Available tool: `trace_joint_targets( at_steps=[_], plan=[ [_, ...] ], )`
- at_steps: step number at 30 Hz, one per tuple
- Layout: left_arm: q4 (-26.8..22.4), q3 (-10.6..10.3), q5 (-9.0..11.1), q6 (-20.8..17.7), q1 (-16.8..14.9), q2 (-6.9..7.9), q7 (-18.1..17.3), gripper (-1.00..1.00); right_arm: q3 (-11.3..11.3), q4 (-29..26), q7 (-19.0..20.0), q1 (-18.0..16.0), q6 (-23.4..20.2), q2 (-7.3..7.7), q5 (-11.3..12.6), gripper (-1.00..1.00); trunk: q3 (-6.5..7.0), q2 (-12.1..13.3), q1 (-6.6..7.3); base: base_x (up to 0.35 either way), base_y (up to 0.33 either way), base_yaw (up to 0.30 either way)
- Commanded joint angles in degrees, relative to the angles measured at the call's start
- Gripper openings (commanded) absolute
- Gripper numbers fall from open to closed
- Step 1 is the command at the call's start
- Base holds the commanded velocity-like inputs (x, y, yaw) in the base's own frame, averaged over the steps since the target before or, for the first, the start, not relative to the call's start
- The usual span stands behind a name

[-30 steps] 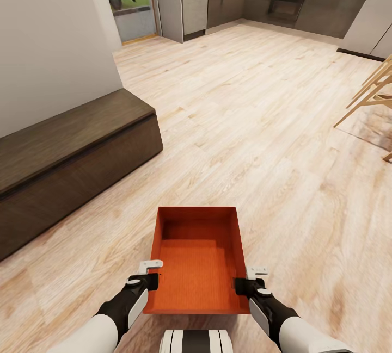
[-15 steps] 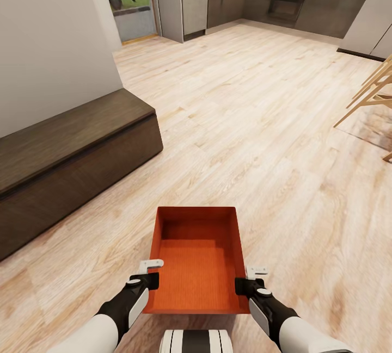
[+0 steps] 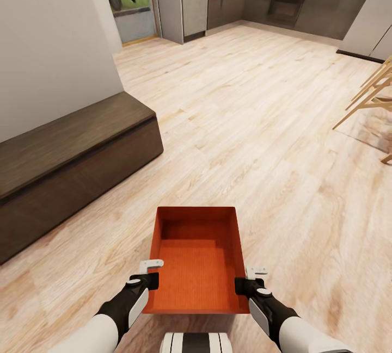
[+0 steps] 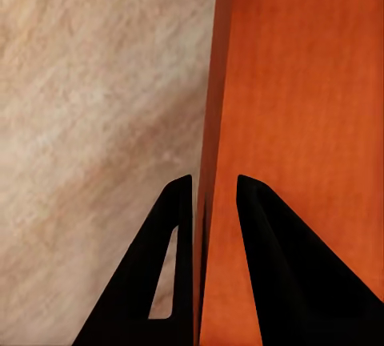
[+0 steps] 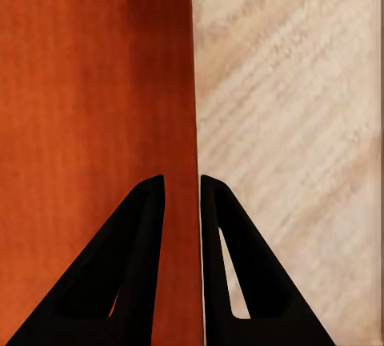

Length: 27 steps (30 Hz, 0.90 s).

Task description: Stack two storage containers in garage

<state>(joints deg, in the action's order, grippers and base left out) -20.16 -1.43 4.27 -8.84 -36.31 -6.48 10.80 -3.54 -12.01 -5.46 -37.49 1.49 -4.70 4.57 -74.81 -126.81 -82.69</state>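
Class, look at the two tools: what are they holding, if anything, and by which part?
One orange storage container: the left tool pinches its left side wall and the right tool its right side wall, near the robot's end.

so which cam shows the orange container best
The head view: the whole storage container shows, open and empty, held between the left gripper and right gripper. The wrist views give only close-ups of a side wall clamped between fingers.
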Motion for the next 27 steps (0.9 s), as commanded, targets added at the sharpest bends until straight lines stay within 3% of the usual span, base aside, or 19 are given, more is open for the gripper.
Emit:
trace_joint_targets(
  at_steps=[1,27],
  plan=[
    [-0.15,-0.32,0.03,-0.39,0.01,0.08,0.64,-1.00,0.11,0.05,-0.42,-0.04,0.18,0.05,0.27,-1.00,0.15,0.40,0.23,0.000,0.000,0.000],
    [0.05,-0.30,0.21,-0.30,0.01,0.13,0.66,-1.00,0.14,-0.29,-0.49,-0.04,0.33,0.12,0.27,-1.00,4.82,10.83,5.94,0.000,0.000,0.000]
  ],
)
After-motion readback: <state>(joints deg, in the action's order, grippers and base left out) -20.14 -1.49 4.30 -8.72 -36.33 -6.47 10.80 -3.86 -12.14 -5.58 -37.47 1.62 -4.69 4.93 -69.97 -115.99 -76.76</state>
